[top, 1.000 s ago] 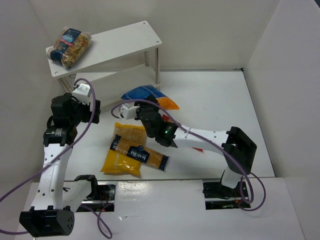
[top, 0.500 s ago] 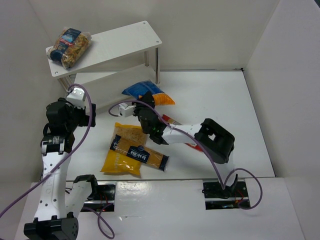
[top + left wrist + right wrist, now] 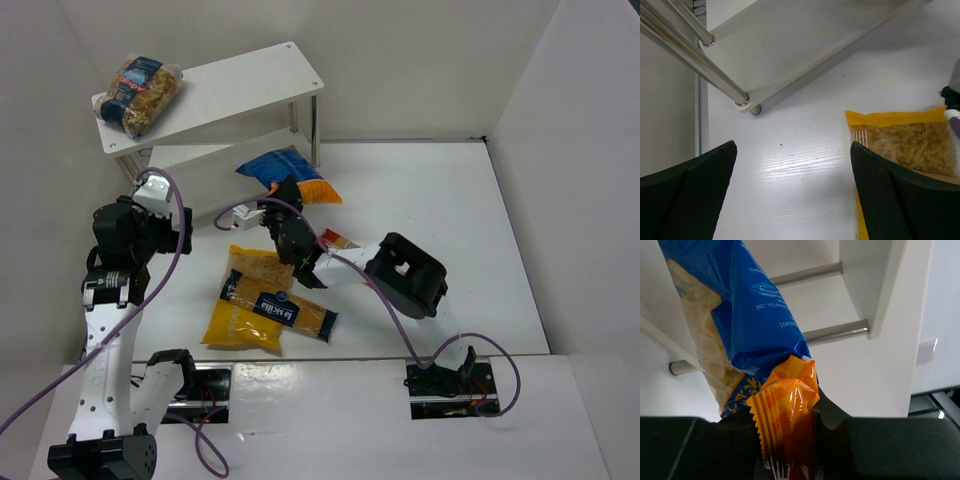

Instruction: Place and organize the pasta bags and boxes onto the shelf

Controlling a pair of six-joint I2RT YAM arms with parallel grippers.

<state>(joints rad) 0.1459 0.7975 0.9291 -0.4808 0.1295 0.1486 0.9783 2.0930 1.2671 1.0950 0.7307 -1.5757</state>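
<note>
the step in hand is carrying the blue bag to the shelf. the right pincer is clenched on the bag's orange end, and the bag's blue body sticks out past the fingers toward the shelf's silver legs. from above, the bag sits just near and right of the lower tier, close to the right near leg, and it looks lifted off the surface rather than lying on it, though the height is hard to tell. the left pincer is released, its fingers spread wide and holding nothing, hovering over bare surface between the shelf's near left corner and the yellow bag. only the spiral bag is on the shelf, at the left end of the top tier. the yellow bag lies on the surface near the arms with the yellow pack across it, and the red pack is mostly hidden under the right arm. so the task looks about one fifth done, with a second pack on its way. the next move likely calls for steering the bag's free end past the leg and onto a tier, or raising it to the top tier beside the spiral bag, then lowering it flat before letting go. the bag is soft and gripped by one end only, so it may sag or catch on the board edge.
</note>
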